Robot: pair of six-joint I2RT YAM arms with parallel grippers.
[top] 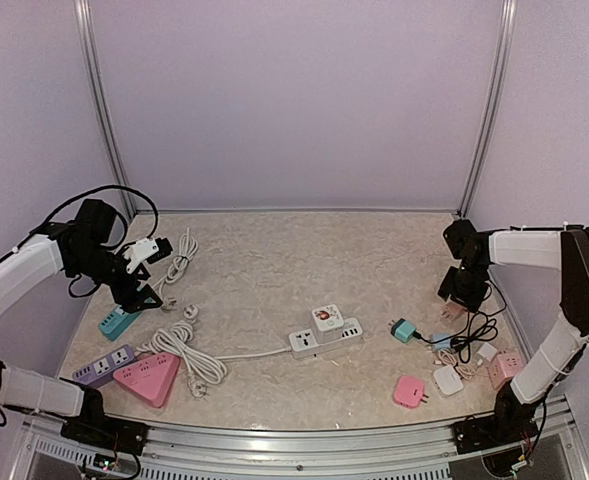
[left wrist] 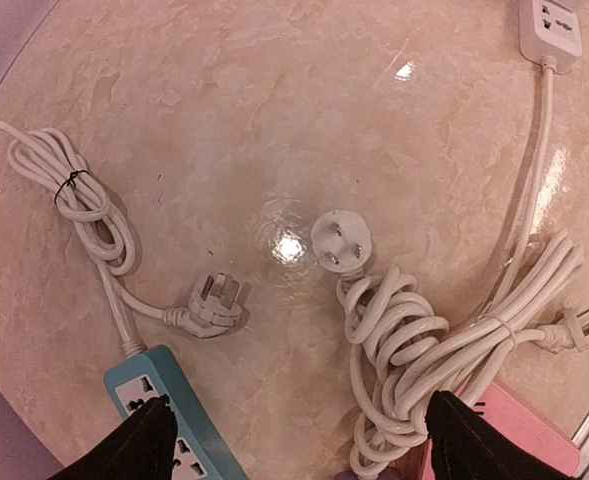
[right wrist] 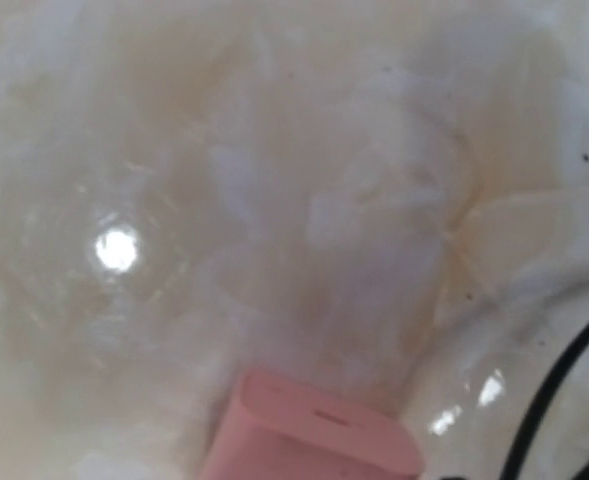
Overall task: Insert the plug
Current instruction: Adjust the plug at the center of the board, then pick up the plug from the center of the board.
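My left gripper [top: 142,297] is open wide and empty, raised over the table's left side. In the left wrist view its gripper [left wrist: 304,445] spans bare table between the teal power strip [left wrist: 169,420] and a coiled white cable [left wrist: 424,340]. A white round plug [left wrist: 341,240] and a second white plug [left wrist: 214,303] lie just ahead, prongs up. The white power strip [top: 324,340] lies mid-table, a cube adapter [top: 326,318] on it. My right gripper [top: 461,292] is at the right edge over a pink charger [right wrist: 314,430]; its fingers are hidden.
A pink triangular strip [top: 147,378] and a purple strip [top: 104,367] lie at front left. A tied white cord [top: 179,255] lies at back left. A teal charger [top: 404,330], pink adapter [top: 409,391], white adapter [top: 447,380] and black cables [top: 474,330] crowd the right.
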